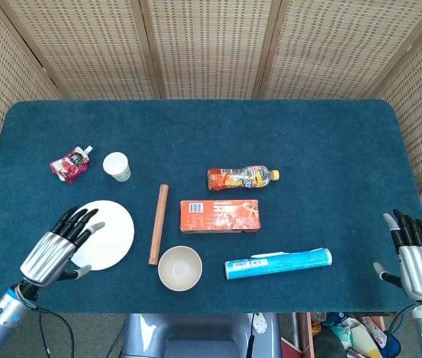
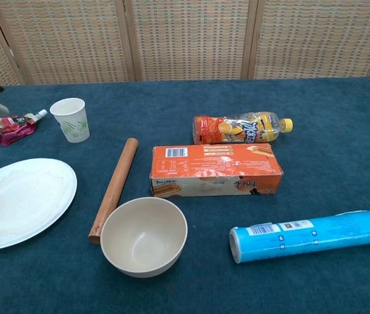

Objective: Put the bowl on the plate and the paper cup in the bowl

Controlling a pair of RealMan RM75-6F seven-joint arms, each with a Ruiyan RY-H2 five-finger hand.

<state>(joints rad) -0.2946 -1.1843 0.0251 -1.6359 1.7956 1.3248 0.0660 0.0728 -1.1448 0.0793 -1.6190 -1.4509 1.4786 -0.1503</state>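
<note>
1. Left hand: fingers spread, holding nothing, over the near-left edge of the white plate.
2. Cream bowl sits on the blue bench, right of the left hand and the plate; a wooden rolling pin lies between plate and bowl.
3. Paper cup stands upright, beyond the left hand, past the plate's far rim.
4. Right hand: fingers extended and apart, empty, at the bench's near-right corner, well apart from all items.
</note>
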